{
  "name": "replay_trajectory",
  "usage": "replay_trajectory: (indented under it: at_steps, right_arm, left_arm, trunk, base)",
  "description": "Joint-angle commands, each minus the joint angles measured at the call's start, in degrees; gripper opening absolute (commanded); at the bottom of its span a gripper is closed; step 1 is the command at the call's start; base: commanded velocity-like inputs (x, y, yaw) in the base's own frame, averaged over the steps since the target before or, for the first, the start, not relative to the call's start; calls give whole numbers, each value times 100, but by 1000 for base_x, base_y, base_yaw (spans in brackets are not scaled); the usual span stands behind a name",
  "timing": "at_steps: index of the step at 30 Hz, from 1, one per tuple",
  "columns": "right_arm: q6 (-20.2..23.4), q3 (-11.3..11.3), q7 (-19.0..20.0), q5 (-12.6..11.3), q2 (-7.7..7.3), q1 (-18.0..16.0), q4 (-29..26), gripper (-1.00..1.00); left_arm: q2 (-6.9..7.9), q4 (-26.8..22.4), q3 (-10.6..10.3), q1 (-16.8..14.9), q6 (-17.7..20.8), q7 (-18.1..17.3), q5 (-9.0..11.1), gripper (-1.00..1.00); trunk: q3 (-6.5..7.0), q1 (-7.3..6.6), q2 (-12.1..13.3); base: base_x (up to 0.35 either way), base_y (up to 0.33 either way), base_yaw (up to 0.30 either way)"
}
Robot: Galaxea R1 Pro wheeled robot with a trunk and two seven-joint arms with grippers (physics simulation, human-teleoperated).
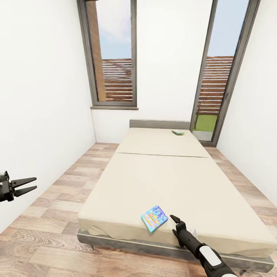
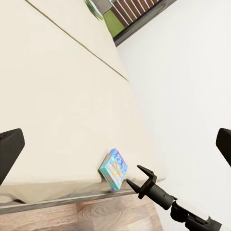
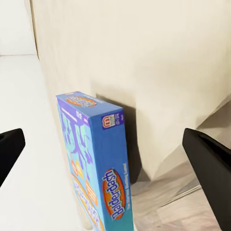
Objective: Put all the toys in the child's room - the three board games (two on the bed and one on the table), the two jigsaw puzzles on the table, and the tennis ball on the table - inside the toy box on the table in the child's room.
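The right hand [image 1: 174, 220] is open above the bed's [image 1: 161, 173] near edge, its dark, pointed fingers apart. Just beside it lies the flat blue board game [image 1: 154, 218], a glossy rectangular box on the smooth beige cover. A small green box [image 1: 177, 132] lies far beyond it, near the grey headboard. The left hand [image 1: 24, 185] is open too, over the wooden floor [image 1: 57, 200].

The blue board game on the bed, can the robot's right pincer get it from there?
Probably yes. The right pincer is open beside the blue board game, which lies near the bed's foot edge, and nothing stands between them.
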Motion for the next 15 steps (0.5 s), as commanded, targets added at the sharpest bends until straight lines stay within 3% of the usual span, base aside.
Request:
replay_trajectory:
  at_steps: [1, 15]
  right_arm:
    - [44, -16, -7, -10, 2, -2, 5, 100]
    - [44, -15, -10, -10, 2, -2, 6, 100]
  left_arm:
    - [1, 1, 1, -4, 61, -27, -8, 100]
    - [1, -4, 1, -3, 61, -27, -8, 100]
  trunk:
    - [-6, -1, -2]
    - [-6, -1, -2]
  base:
    - [-2, 32, 0]
    - [0, 33, 0]
